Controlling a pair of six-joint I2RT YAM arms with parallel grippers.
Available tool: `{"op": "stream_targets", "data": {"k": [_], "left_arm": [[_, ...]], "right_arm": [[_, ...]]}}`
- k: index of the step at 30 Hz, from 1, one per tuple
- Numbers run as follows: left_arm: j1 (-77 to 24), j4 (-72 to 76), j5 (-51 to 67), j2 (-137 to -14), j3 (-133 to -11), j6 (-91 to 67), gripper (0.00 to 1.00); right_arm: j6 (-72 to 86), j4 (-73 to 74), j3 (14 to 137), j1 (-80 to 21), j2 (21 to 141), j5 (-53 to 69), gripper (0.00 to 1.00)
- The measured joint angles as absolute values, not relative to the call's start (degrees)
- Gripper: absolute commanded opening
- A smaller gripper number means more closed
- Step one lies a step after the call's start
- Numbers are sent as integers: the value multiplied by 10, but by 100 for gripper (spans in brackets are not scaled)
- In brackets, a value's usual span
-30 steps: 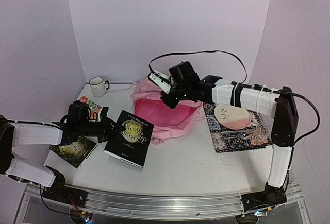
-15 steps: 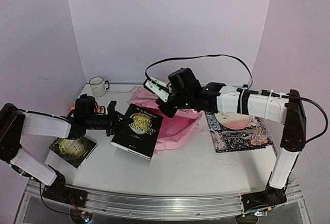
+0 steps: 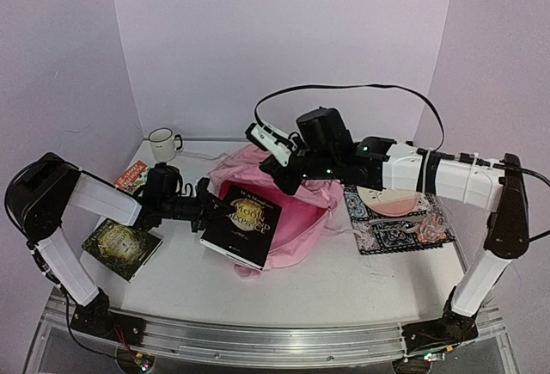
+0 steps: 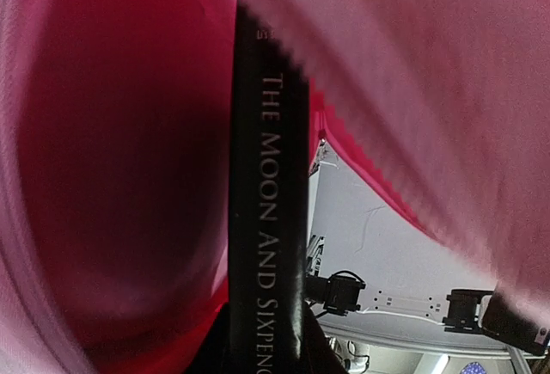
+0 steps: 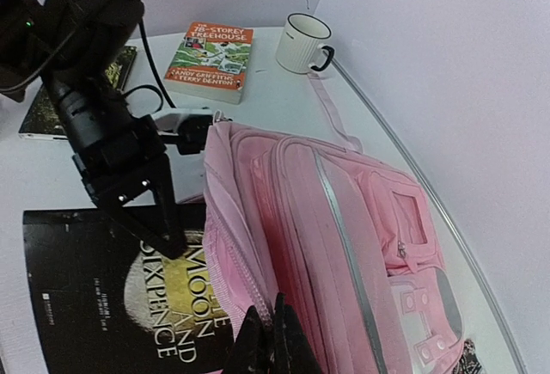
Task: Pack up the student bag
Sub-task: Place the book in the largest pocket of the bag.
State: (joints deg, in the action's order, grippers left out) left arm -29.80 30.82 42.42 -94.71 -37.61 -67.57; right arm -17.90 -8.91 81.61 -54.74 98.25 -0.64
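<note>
Soft pink fabric backpack [image 5: 344, 219] sags, so right pincer [image 5: 266, 329] pinches its rim; left pincer [image 3: 207, 211] clamps the stiff black book [image 3: 247, 226].

book [image 3: 245, 223] half in student bag [image 3: 301, 223] | mug [image 3: 161, 144] back left | notebook [image 3: 382, 235] right

black book [image 4: 266, 245] spine: THE MOON AND SIXPENC… | orange book [image 5: 210, 60] cover: 78-STOREY TREEHOUSE, TERRY DENTON
</note>
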Motion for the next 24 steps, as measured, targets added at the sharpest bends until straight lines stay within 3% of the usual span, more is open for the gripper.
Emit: {"op": "stream_targets", "data": {"k": [4, 7, 12, 18, 24], "left_arm": [[-300, 321, 419, -973, -417, -675, 0], [-300, 331, 417, -992, -448, -674, 7], [-301, 350, 411, -1052, -498, -659, 25], [-303, 362, 388, -1095, -520, -641, 56], [-303, 371, 358, -1089, -500, -632, 65]], "right_arm": [[-174, -95, 809, -549, 979, 9, 0], [-169, -104, 808, -549, 979, 17, 0], [-164, -108, 808, -547, 979, 22, 0], [-158, -109, 805, -545, 985, 22, 0], [-155, -122, 800, -547, 993, 8, 0]]}}
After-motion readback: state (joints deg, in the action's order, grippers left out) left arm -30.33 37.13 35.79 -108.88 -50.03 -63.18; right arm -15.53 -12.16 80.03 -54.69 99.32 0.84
